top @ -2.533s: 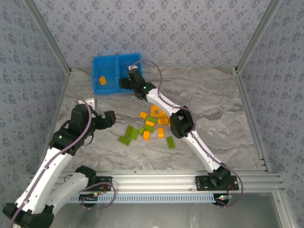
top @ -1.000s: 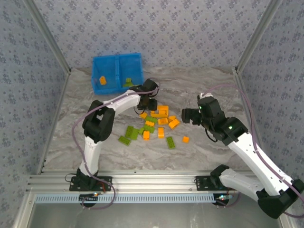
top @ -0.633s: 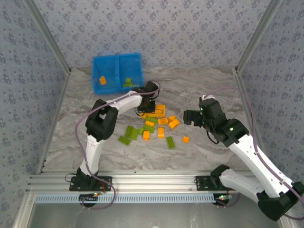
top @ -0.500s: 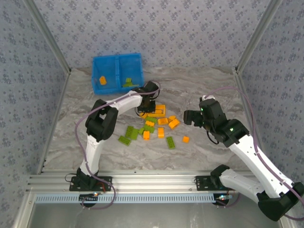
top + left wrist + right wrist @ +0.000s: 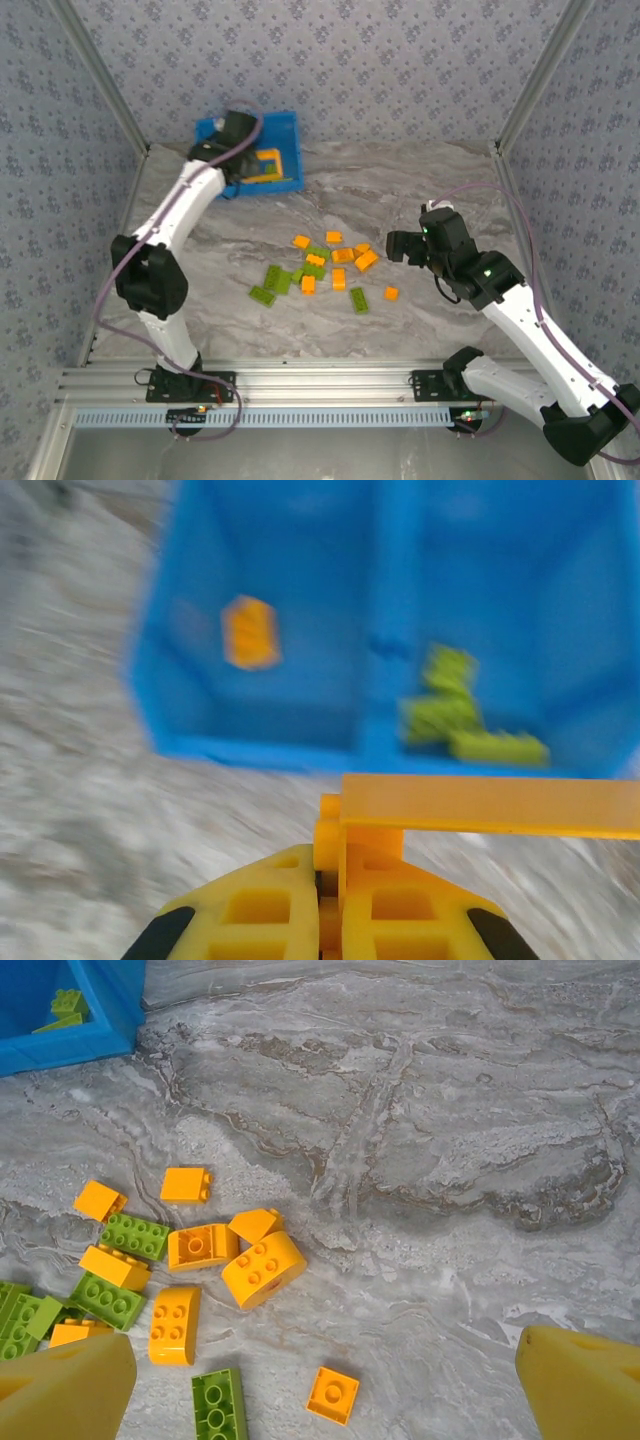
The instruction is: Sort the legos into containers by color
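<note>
We see our left gripper (image 5: 330, 880) clenched on the big orange frame (image 5: 480, 805). It holds the frame up just by the blue bin (image 5: 392, 600), at 11 o'clock on the table (image 5: 450, 180). One orange brick (image 5: 250, 632) lies in the bin's left half. Green bricks (image 5: 462, 718) lie in its right half. Our right gripper (image 5: 393, 246) has its jaws wide apart with nothing in them. It hangs at 3 o'clock from the pile of bricks (image 5: 325, 270) in the middle of the table.
</note>
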You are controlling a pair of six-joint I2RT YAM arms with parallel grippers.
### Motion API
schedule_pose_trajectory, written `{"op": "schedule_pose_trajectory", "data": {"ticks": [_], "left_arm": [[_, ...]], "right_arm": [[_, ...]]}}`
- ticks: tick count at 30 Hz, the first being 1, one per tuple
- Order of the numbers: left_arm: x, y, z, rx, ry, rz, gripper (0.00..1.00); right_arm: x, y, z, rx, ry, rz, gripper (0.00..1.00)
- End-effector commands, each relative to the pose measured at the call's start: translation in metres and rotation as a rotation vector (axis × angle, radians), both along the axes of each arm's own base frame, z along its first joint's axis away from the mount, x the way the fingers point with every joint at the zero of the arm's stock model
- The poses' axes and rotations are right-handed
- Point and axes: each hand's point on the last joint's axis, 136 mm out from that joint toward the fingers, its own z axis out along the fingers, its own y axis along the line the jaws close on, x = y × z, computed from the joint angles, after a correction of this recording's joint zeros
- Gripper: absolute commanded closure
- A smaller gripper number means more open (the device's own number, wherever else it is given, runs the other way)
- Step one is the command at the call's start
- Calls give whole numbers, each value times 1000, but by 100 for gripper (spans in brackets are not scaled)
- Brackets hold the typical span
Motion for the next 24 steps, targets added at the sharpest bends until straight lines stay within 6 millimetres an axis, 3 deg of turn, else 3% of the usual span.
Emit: {"op": "schedule_pose_trajectory", "data": {"ticks": [1,5,8,17,24], "left_arm": [[6,48,-1,158,41,76,99],[31,92,0,313,49,209,98],[49,107,-6,369,67,241,97],[99,109,-47,424,134,188,86],[105,105,-74,426,185,150,70]], "right_arm": [[0,0,-2,28,-3,-14,0],[-2,0,-1,42,7,-13,0],[-7,-2,2,42,14,-17,0],[-16,-10,4,52,17,-40,0],[-18,-11,1,62,31,-52,0]]}}
